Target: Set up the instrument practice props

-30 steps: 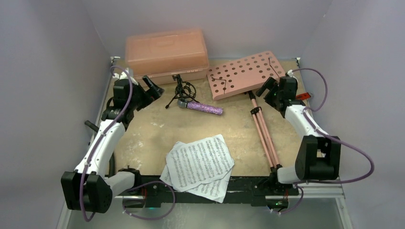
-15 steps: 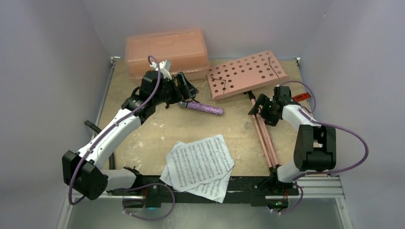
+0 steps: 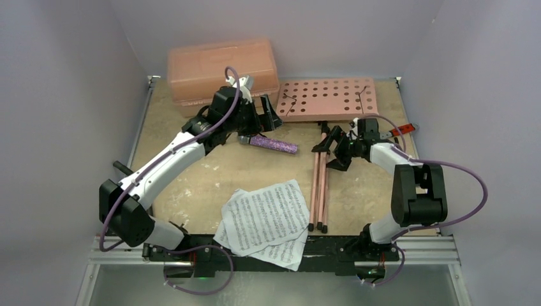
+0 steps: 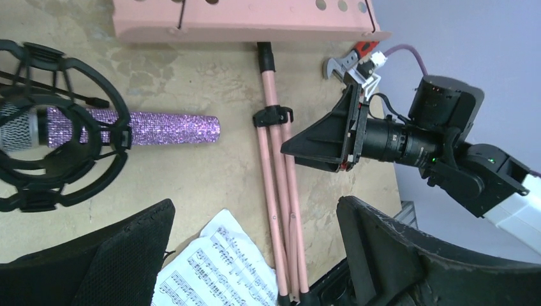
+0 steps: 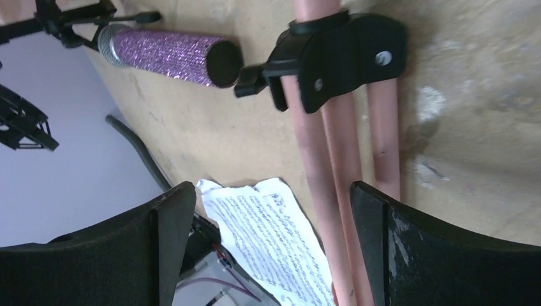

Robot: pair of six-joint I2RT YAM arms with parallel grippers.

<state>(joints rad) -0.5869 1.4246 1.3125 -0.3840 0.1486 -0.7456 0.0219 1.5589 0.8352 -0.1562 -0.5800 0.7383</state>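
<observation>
Music stand [image 3: 328, 100]: lies flat on the table [image 3: 191, 166]. Its perforated panel is at the far edge, just beside the right end of the case [image 3: 222, 70]. The folded legs [image 3: 319, 191] run from the panel toward the near edge, bunched together, with a black collar [image 5: 344, 54] clamped round them near the panel end. The feet end just right of the sheet music [image 3: 268, 220].

Sheet music: loose overlapping pages at the near edge, partly overhanging it.

Microphone [image 3: 273, 144]: lies on its side left of the legs. Its head sits outside the black ring of the mic stand [image 4: 118, 137].

Left gripper [image 3: 258, 116]: positioned over the microphone's head end and the mic stand, jaws spread wide, holding nothing.

Right gripper [image 3: 330, 153]: low over the legs by the collar, jaws spread wide. In the right wrist view the legs pass through the gap between its fingers. Contact between a finger and a leg cannot be determined, and nothing is gripped.

Red-handled tool [image 3: 402, 130]: lies at the right edge of the table, behind the right arm.
</observation>
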